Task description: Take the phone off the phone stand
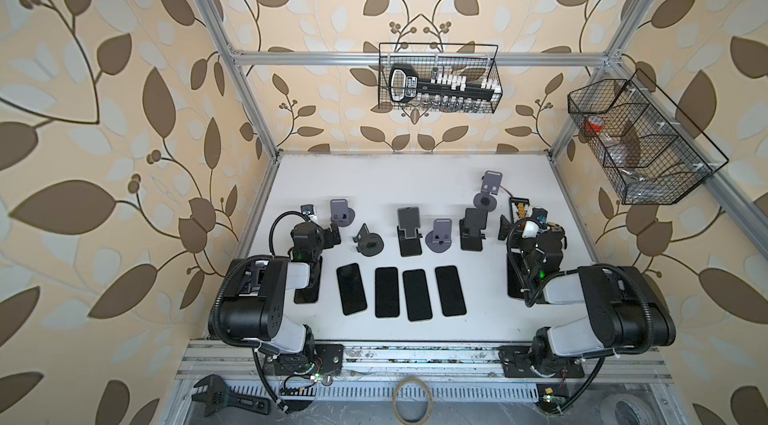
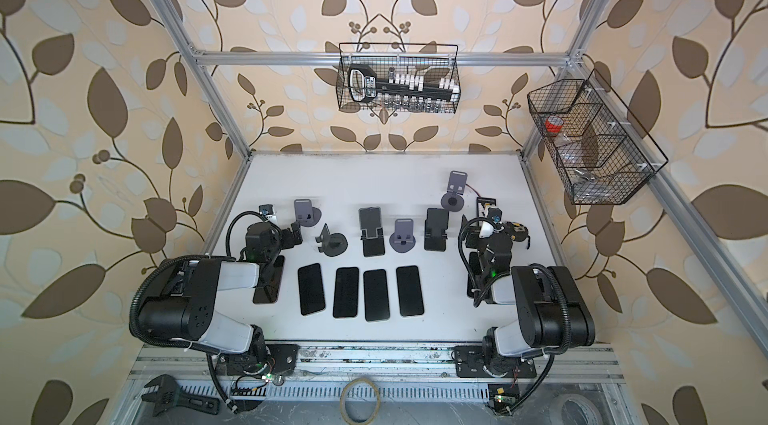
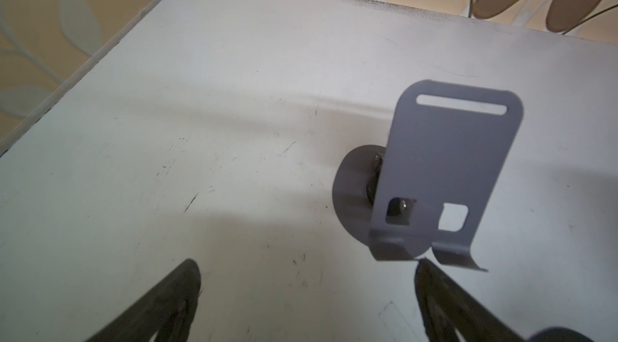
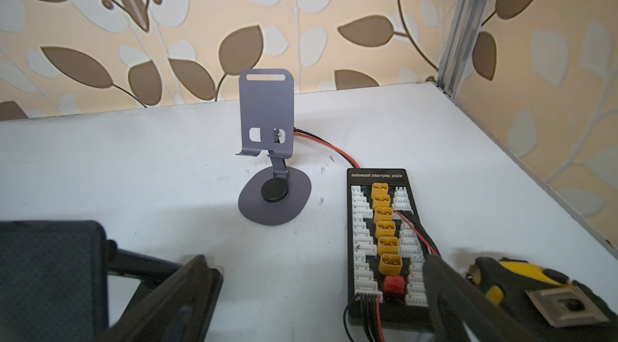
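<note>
Two black phone stands stand empty at mid-table, one further right than the other. My left gripper (image 1: 332, 236) (image 2: 293, 234) (image 3: 307, 290) is open over bare table, one fingertip (image 3: 431, 283) close to the lip of an empty grey stand (image 3: 444, 163) (image 1: 340, 213). My right gripper (image 1: 519, 221) (image 2: 482, 221) (image 4: 314, 290) is open just right of the second black phone stand, holding nothing.
Several phones (image 1: 386, 292) lie flat in a front row, one partly under each arm. Empty grey stands (image 1: 440, 234) (image 4: 267, 116) and a black round stand (image 1: 368, 242) stand about. A charging plate (image 4: 381, 233) with wires and a yellow-black tool (image 4: 535, 283) sit by the right gripper.
</note>
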